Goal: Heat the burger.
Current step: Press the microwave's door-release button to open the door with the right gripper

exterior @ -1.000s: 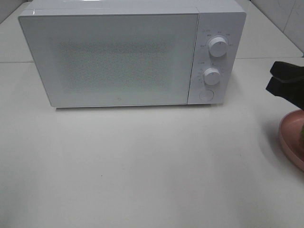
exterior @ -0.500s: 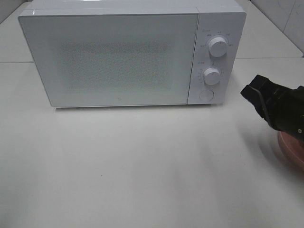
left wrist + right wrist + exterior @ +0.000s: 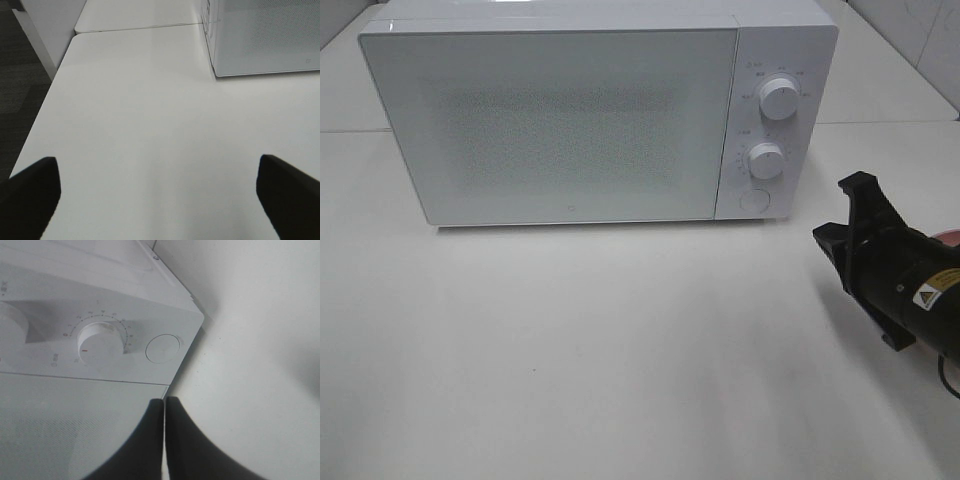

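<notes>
The right claw [image 3: 164, 405], pressed together, points toward the lower knob [image 3: 162, 348] on the microwave [image 3: 560, 110], so knob turning appears in hand and calls next for a twist; the burger is hidden, with only a sliver of plate [image 3: 948, 236] showing past the arm.

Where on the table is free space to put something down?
The wide bare table in front of the closed microwave, from its left end across to the right gripper, is free; the open left gripper hovers over bare table too. Crowded: the right edge, where the right arm hides part of the pink plate.
</notes>
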